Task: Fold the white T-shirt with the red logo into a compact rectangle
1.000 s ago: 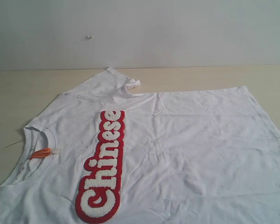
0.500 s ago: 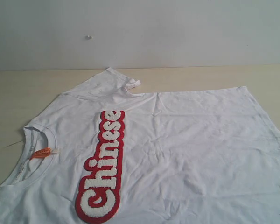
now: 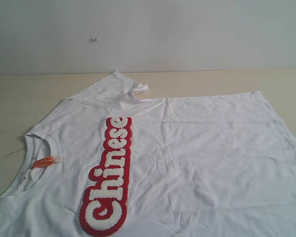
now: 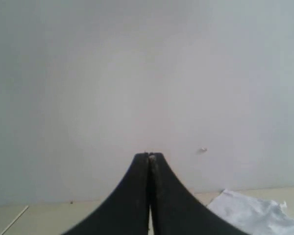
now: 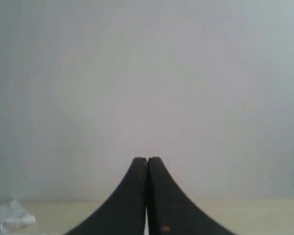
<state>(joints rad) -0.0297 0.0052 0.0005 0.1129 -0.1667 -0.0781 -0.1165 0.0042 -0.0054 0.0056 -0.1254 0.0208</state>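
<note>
Both clenched on nothing: left end effector and right end effector, tips toward the wall; white T-shirt lies flat on the tabletop below and ahead of them, collar to the left one's side, hem to the right's. Exterior view alone shows most of the shirt and red logo face up, but neither arm; wrist views catch only cloth scraps, bigger on the left, so left judged nearer

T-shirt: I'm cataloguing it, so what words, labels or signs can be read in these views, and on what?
"Chinese": fuzzy white letters on the red logo, on the chest of the T-shirt.
Print on the orange tag inside the collar: too small to read.
Wrist views: no text.
</note>
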